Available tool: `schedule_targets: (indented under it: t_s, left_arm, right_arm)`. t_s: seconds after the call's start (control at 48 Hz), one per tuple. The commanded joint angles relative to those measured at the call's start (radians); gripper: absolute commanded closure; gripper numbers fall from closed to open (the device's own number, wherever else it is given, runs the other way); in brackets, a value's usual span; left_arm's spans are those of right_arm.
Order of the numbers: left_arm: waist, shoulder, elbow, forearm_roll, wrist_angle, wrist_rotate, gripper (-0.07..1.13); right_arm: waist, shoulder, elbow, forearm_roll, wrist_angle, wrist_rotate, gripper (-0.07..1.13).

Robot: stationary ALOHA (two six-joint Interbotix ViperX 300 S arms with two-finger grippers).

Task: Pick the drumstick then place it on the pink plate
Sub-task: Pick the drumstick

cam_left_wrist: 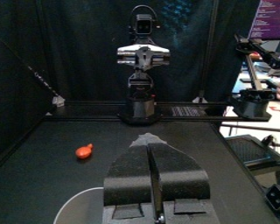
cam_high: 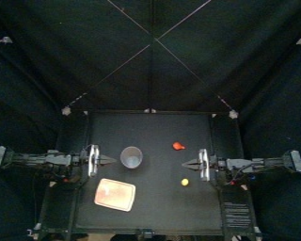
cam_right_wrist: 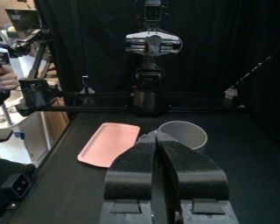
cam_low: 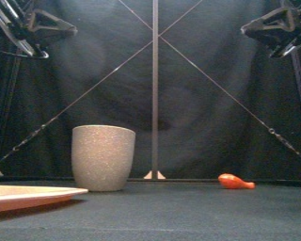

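The drumstick [cam_high: 179, 146] is a small red-orange toy lying on the black table right of centre, toward the back; it also shows low at the right in the front view [cam_low: 236, 181] and in the left wrist view [cam_left_wrist: 84, 151]. The pink plate [cam_high: 116, 194] lies flat at the front left [cam_low: 27, 195] [cam_right_wrist: 108, 143]. My left gripper [cam_high: 95, 162] hangs shut and empty at the left side, raised above the table [cam_left_wrist: 152, 147]. My right gripper [cam_high: 203, 164] hangs shut and empty at the right side, a short way in front of the drumstick [cam_right_wrist: 164, 143].
A tall grey speckled cup [cam_high: 132, 156] stands upright between the two grippers, behind the plate [cam_low: 102, 157] [cam_right_wrist: 184, 134]. A small yellow toy [cam_high: 186, 180] lies on the table in front of the drumstick, near the right gripper.
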Motion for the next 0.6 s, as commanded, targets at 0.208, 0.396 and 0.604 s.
schedule_targets:
  t_s: [0.208, 0.396, 0.604]
  left_arm:
    - [0.049, 0.029, -0.020, -0.040, 0.044, -0.002, 1.02]
    - [0.052, 0.043, -0.014, -0.051, 0.044, 0.000, 1.02]
    - [0.051, 0.044, -0.011, -0.048, 0.043, 0.002, 1.02]
  right_arm:
    - [-0.235, 0.163, -0.025, 0.063, 0.104, 0.023, 1.06]
    - [-0.426, 0.278, -0.067, 0.064, 0.270, 0.021, 1.04]
    - [-0.495, 0.321, -0.063, 0.026, 0.370, 0.014, 0.67]
